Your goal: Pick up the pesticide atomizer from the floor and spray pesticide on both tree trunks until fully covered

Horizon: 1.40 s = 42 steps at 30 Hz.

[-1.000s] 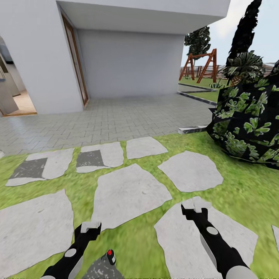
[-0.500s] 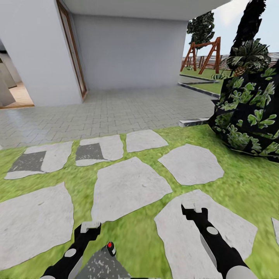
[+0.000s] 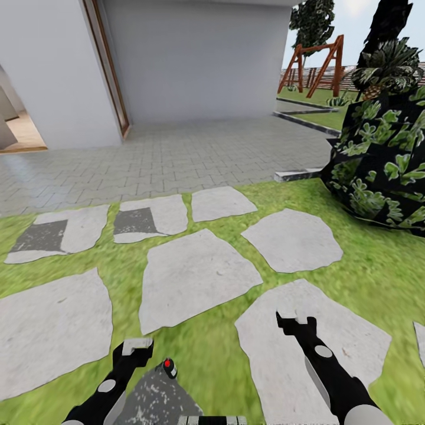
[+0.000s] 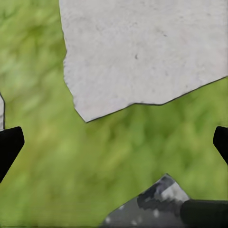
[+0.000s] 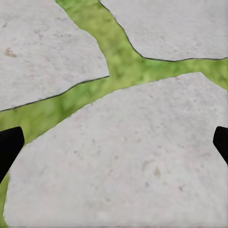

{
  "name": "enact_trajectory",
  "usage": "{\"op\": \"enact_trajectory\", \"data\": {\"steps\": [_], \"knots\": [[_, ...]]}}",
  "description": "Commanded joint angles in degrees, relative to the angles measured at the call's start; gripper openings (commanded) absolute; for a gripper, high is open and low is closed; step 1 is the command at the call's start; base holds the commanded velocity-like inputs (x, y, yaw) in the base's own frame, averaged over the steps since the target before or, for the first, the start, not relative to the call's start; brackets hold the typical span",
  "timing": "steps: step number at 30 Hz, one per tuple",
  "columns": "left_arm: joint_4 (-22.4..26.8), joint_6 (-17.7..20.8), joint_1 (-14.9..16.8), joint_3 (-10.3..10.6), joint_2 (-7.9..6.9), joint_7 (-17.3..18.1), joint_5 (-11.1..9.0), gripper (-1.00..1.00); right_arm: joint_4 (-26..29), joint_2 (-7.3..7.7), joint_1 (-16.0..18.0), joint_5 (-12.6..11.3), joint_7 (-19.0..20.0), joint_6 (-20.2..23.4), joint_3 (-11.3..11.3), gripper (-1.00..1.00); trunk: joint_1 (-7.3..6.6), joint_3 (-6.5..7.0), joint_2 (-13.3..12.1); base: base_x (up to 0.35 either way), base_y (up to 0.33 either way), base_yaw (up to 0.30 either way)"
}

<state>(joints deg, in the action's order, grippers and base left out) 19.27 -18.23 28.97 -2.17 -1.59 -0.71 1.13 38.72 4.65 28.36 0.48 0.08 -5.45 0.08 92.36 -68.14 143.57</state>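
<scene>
Head view: both grippers hang low over the lawn [image 3: 360,277]. Left gripper [image 3: 137,347] is over grass on the robot's side of the big middle stepping stone [image 3: 195,277]. Right gripper [image 3: 295,321] is over the slab to that stone's right. Bush [image 3: 383,171] sits beyond the stone, to the right. Can't place the sprayer, so direction, axis and nearer arm are undecided.

Left wrist view: left gripper [image 4: 114,147] spread wide, nothing between the fingers.

Right wrist view: right gripper [image 5: 114,147] same, wide and empty.

Versus a second ago, the whole view has shifted, so the camera moved; house wall [image 3: 195,59] looms larger.
</scene>
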Motion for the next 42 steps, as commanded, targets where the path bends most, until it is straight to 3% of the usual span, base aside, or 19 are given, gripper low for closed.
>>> {"op": "enact_trajectory", "data": {"steps": [1,8,19,42], "knots": [[-0.1,-0.2,0.0,-0.1,0.01,-0.1,0.1,1.00,0.0,0.01,0.0,0.0,0.0,-0.2,0.0,1.00,0.01,-0.27,0.0,0.000,0.000,0.000],[-0.1,-0.2,0.0,-0.1,0.01,-0.1,0.1,1.00,0.0,0.01,0.0,0.0,0.0,-0.2,0.0,1.00,0.19,-1.82,0.1,0.000,0.000,0.000],[0.1,-0.4,-0.1,-0.1,0.09,-0.1,0.2,1.00,0.0,0.01,0.0,0.0,0.0,-0.2,0.0,1.00,0.19,-1.82,0.1,0.021,-0.017,0.000],[0.4,-0.5,-0.2,-0.1,-0.07,-0.1,0.2,1.00,0.0,0.01,0.0,0.0,0.0,-0.2,0.0,1.00,0.19,-1.82,0.1,-0.011,-0.204,0.000]]}}
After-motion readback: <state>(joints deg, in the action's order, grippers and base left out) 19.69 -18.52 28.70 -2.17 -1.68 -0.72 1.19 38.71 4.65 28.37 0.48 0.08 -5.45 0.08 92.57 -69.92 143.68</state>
